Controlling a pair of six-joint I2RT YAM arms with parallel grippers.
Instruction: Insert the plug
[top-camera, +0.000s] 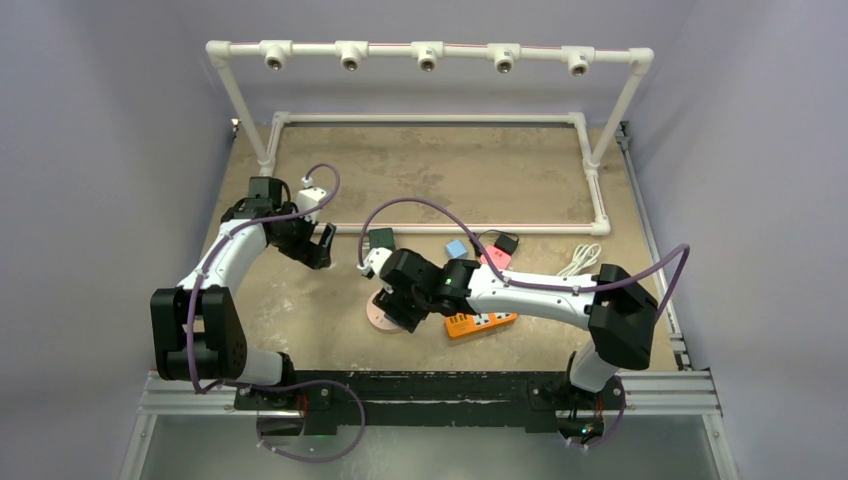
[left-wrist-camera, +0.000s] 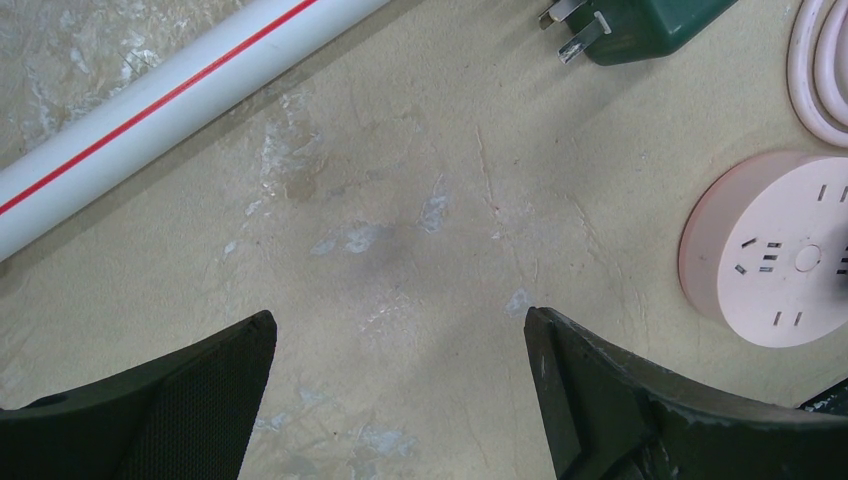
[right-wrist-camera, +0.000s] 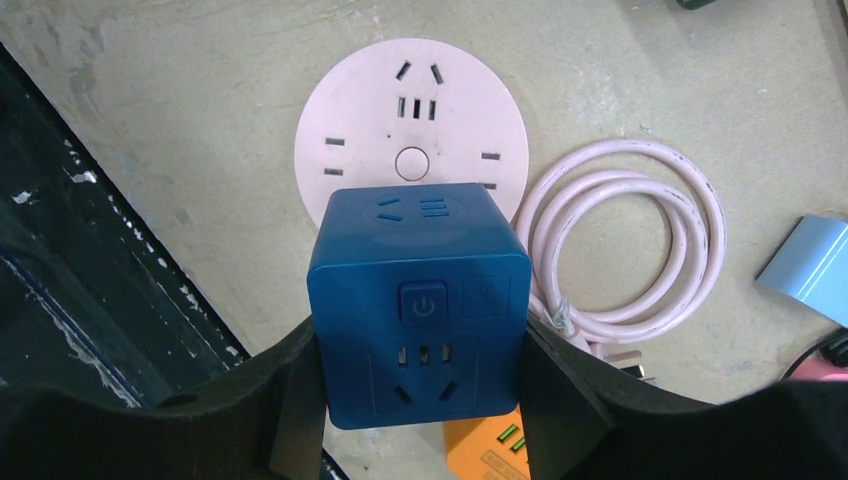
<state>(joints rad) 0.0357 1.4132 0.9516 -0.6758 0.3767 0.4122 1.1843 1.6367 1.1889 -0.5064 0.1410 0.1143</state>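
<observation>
**Blue cube adapter held over the round pink socket**

Near the front of the worktop (left-wrist-camera: 400, 200), the right fingers (right-wrist-camera: 290, 400) are part closed on two opposite side faces of a blue cube adapter (right-wrist-camera: 420, 300). The cube sits over a round pink socket hub (right-wrist-camera: 370, 130), with an orange power strip (right-wrist-camera: 490, 445) just beside it. The cube's prongs are hidden. It looks like light, rigid, smooth plastic that could twist under push, so a square hold on its flat sides, clear of the switch, suits it. Farther left, the left fingers (left-wrist-camera: 200, 400) are spread wide and hold nothing. Beyond them lie a green plug adapter (left-wrist-camera: 640, 25) and a white pipe (left-wrist-camera: 150, 95).
</observation>
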